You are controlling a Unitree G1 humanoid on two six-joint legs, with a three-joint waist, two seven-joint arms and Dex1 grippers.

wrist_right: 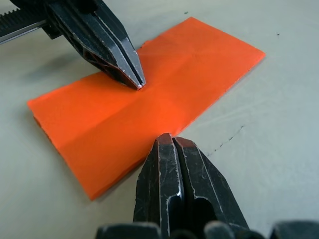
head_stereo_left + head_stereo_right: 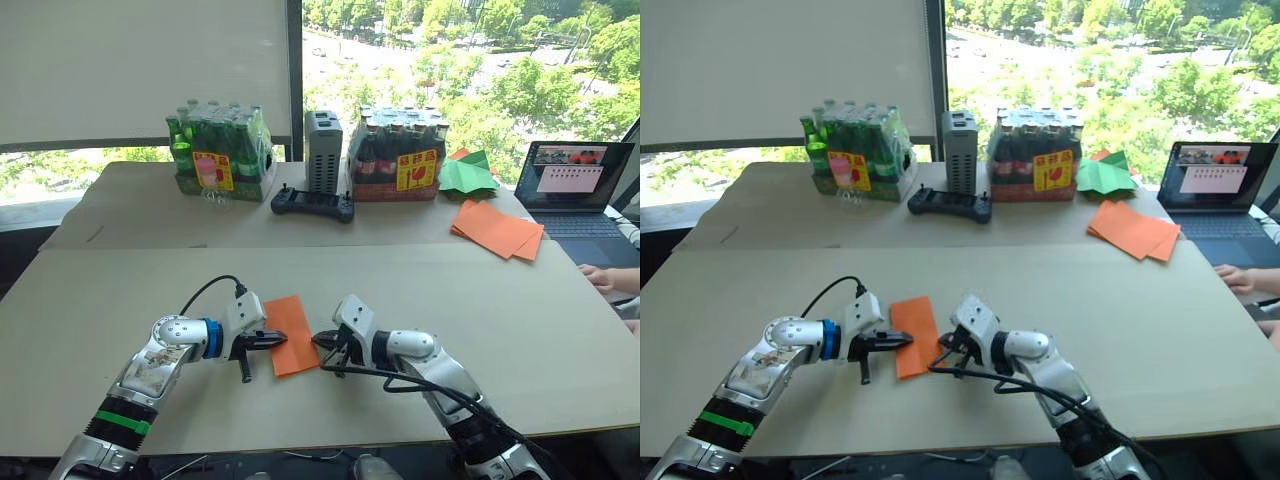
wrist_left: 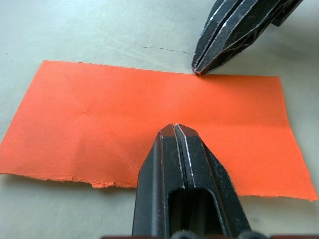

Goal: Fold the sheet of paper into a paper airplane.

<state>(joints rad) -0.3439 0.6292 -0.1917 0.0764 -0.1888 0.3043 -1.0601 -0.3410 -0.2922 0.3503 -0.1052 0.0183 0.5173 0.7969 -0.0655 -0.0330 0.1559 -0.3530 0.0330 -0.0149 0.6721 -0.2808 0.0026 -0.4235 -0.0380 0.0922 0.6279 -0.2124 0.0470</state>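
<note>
Currently the left tool is clenched, its tip pressing down on the left part of the sheet of paper, gripping nothing. The orange sheet lies flat on the near part of the surface, folded into a long rectangle, between the two arms. The right tool is also clenched and empty, its tip at the sheet's right long edge, touching or just beside it; which one cannot be told.

The likely trouble is slippage: the paper is thin and smooth, so a sideways push from either tip could skid it across the surface or skew the fold instead of sharpening it. The sheet's left long edge looks ragged in the left wrist view, so edges may not line up cleanly. With both tips so close, they could also knock together.

Open room is good: bare surface lies all around the sheet. The pile of orange sheets and the bottle packs sit well apart, far back.
</note>
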